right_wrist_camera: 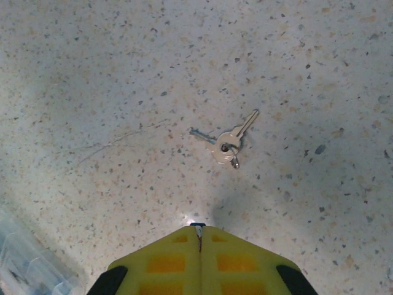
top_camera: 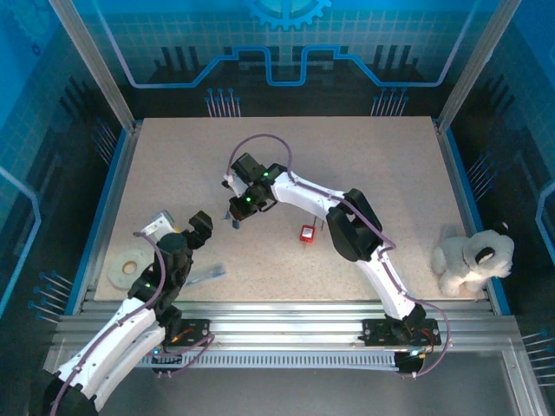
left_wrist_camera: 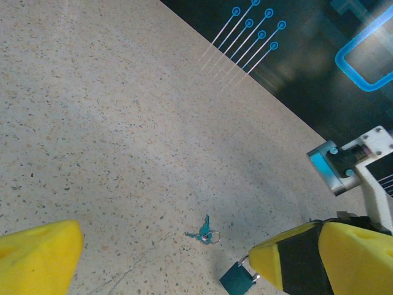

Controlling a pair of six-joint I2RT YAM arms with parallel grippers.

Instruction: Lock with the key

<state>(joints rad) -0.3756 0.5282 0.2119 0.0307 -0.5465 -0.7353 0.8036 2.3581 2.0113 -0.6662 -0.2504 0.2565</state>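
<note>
The key [right_wrist_camera: 228,144] lies flat on the worktop [right_wrist_camera: 92,74], just ahead of my right pincer [right_wrist_camera: 198,232], whose fingers are pressed together.

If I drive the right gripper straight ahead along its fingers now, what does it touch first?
Probably the bare table, just short of the key: the shut right gripper aims down at the surface, with the key lying just ahead, slightly off line. Depth is hard to judge.
</note>
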